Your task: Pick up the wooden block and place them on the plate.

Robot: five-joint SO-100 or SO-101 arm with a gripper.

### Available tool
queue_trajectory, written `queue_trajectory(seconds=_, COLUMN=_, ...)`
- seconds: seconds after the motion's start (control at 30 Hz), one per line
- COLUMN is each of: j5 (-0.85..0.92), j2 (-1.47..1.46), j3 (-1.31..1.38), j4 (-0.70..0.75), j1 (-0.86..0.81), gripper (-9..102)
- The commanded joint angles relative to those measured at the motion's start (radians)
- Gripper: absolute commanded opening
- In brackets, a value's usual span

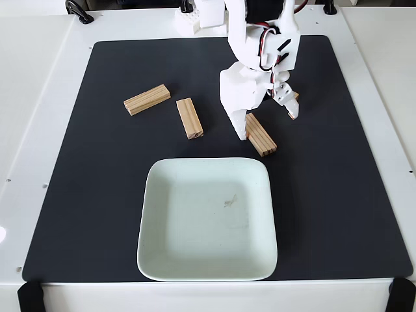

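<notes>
Blocks lie scattered on a black mat (338,195) above the plate (195,260), with the white arm (250,39) reaching down among them.

In the fixed view the pale square plate sits low at the mat's centre, bare but for a small smudge. One wooden block (147,99) lies at the upper left, a second (189,117) just right of it, angled, and a third (260,134) close to the plate's upper right corner. A fourth (294,104) peeks out behind the gripper's finger on the right of the picture, mostly hidden. The gripper (265,125) points down from the top edge with its fingers spread apart and holding nothing; the tip of the finger on the left of the picture overlaps the third block's upper end, though actual contact cannot be told. White table (39,97) surrounds the mat.
</notes>
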State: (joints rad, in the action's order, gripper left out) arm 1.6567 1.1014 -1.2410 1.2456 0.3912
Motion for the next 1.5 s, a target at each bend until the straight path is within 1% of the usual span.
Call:
queue_trajectory(seconds=0.0, j5=-0.006, j2=0.006, j3=0.026, j4=-0.011, j1=0.009, gripper=43)
queue_trajectory(seconds=0.1, j5=-0.006, j2=0.003, j3=0.025, j4=-0.011, j1=0.008, gripper=39)
queue_trajectory(seconds=0.27, j5=-0.006, j2=-0.035, j3=0.040, j4=-0.011, j1=0.003, gripper=29)
queue_trajectory(seconds=0.67, j5=-0.008, j2=-0.043, j3=0.028, j4=-0.011, j1=-0.012, gripper=-1)
queue_trajectory(seconds=1.03, j5=-0.014, j2=-0.018, j3=0.029, j4=0.005, j1=-0.017, gripper=0)
queue_trajectory(seconds=1.2, j5=-0.146, j2=0.110, j3=0.015, j4=0.009, j1=-0.020, gripper=0)
queue_trajectory(seconds=1.47, j5=-0.272, j2=0.357, j3=-0.092, j4=0.160, j1=-0.012, gripper=0)
